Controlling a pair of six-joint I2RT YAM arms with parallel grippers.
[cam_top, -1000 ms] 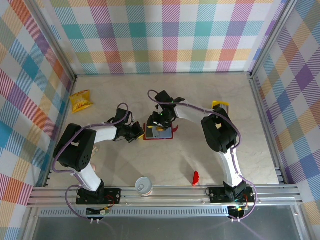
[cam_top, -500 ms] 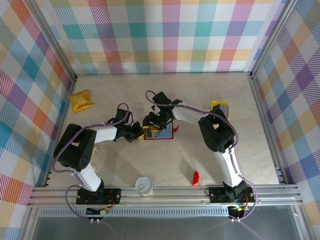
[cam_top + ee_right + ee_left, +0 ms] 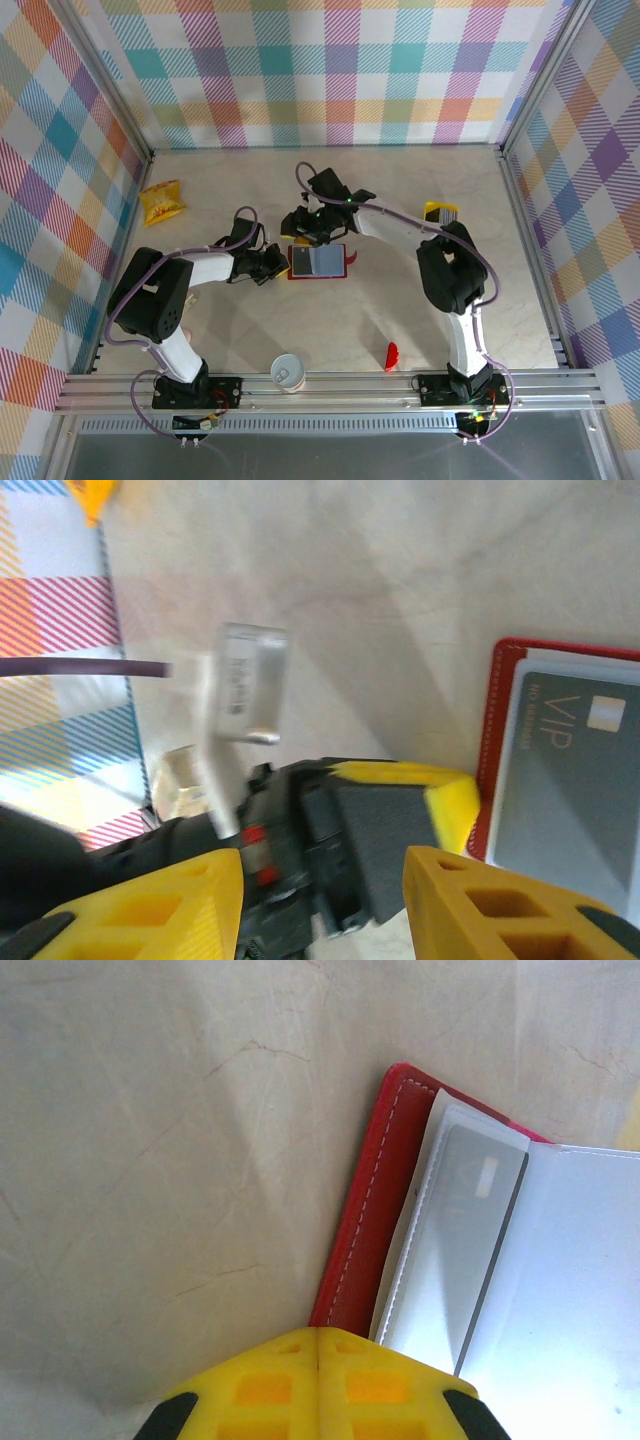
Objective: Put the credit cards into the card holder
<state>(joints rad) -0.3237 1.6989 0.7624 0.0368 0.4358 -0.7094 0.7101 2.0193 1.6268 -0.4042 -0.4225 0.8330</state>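
1. The dark-red, stitched folding card holder (image 3: pixel 362 1210) lies open and flat on the pale marbled table (image 3: pixel 330 330). A grey VIP card (image 3: pixel 580 770) sits in its clear pocket.
2. The left gripper (image 3: pixel 318 1338) has its yellow fingers pressed together with no gap, tips at the holder's left edge. Whether they pin that edge I cannot tell.
3. The right gripper (image 3: pixel 320 865) hangs just beyond the holder's far-left corner, jaws part open and empty.
4. The remaining credit cards (image 3: pixel 438 211) — a small, mostly yellow stack with a striped edge — lie well apart from the holder, close against the right arm's upper link.
5. Judged from this, the next fetch belongs to the right arm. The stack lies to the robot's right of that gripper at about the same depth, so it must swing sideways. The stack's long axis is too small to read.
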